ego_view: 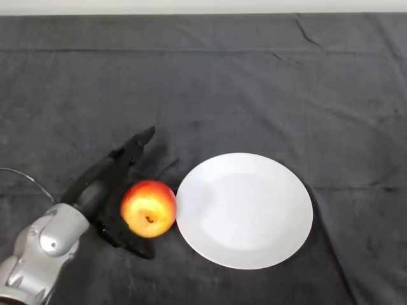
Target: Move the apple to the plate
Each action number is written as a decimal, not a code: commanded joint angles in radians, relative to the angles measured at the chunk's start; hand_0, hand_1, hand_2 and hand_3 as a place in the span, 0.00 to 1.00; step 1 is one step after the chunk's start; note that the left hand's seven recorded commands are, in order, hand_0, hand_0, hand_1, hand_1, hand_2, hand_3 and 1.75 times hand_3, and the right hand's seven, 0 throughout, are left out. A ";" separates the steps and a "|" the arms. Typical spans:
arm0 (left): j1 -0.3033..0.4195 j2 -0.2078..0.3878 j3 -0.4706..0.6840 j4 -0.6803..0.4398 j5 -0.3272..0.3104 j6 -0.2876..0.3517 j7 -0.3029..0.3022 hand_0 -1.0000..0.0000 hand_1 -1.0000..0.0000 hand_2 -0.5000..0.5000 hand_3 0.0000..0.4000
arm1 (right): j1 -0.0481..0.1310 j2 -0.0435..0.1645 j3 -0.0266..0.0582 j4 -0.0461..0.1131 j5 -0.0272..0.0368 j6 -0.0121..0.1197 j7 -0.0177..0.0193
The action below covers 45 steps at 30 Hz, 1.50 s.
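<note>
A red and yellow apple is just left of a white plate, close against its left rim. My left hand is beside the apple on its left, with the palm against it. The fingers reach straight out past the far side of the apple, and the thumb lies along its near side. The fingers are not closed round the apple. The plate has nothing on it.
A dark wrinkled cloth covers the whole table. The table's far edge runs along the top of the view. My silver-grey forearm comes in from the lower left corner.
</note>
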<state>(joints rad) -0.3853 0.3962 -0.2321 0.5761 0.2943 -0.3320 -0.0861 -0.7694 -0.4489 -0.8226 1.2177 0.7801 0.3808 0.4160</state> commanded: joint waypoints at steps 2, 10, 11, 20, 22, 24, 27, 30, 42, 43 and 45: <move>-0.054 -0.003 -0.044 0.073 0.018 -0.023 0.013 0.00 0.41 0.29 1.00 | -0.036 -0.019 -0.0036 -0.026 0.0225 -0.001 -0.0050; -0.095 0.000 -0.020 0.118 0.007 -0.050 0.059 0.00 0.00 0.50 1.00 | -0.036 -0.019 -0.0037 -0.025 0.0228 -0.001 -0.0046; -0.098 0.000 -0.016 0.121 0.007 -0.052 0.068 0.00 0.00 0.50 1.00 | -0.036 -0.019 -0.0037 -0.024 0.0229 -0.001 -0.0045; -0.108 0.016 0.039 0.034 -0.005 -0.008 0.132 0.00 0.00 0.50 1.00 | -0.037 -0.020 -0.0038 -0.023 0.0231 -0.001 -0.0041; -0.099 0.017 0.053 -0.017 -0.007 0.013 0.149 0.00 0.00 0.50 1.00 | -0.037 -0.020 -0.0038 -0.023 0.0231 -0.001 -0.0041; -0.084 0.011 0.061 -0.073 -0.003 0.035 0.172 0.00 0.00 0.50 1.00 | -0.037 -0.020 -0.0037 -0.024 0.0232 -0.001 -0.0041; -0.058 -0.014 0.058 -0.152 0.015 0.062 0.221 0.00 0.00 0.50 1.00 | -0.036 -0.019 -0.0036 -0.024 0.0231 -0.001 -0.0043; -0.035 -0.046 0.037 -0.206 0.039 0.076 0.273 0.00 0.00 0.50 1.00 | -0.036 -0.019 -0.0033 -0.025 0.0231 -0.001 -0.0045; -0.041 -0.109 -0.136 -0.173 0.044 0.047 0.389 0.00 0.00 0.50 1.00 | -0.035 -0.018 -0.0026 -0.027 0.0229 -0.002 -0.0052; -0.043 -0.107 -0.146 -0.168 0.038 0.044 0.388 0.00 0.00 0.50 1.00 | -0.035 -0.018 -0.0026 -0.027 0.0229 -0.002 -0.0052; -0.048 -0.105 -0.164 -0.158 0.028 0.038 0.385 0.00 0.00 0.50 1.00 | -0.035 -0.018 -0.0025 -0.027 0.0230 -0.002 -0.0052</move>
<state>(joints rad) -0.4433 0.2808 -0.3903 0.3998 0.3420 -0.2773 0.2932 -0.7694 -0.4489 -0.8227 1.2175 0.7802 0.3808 0.4157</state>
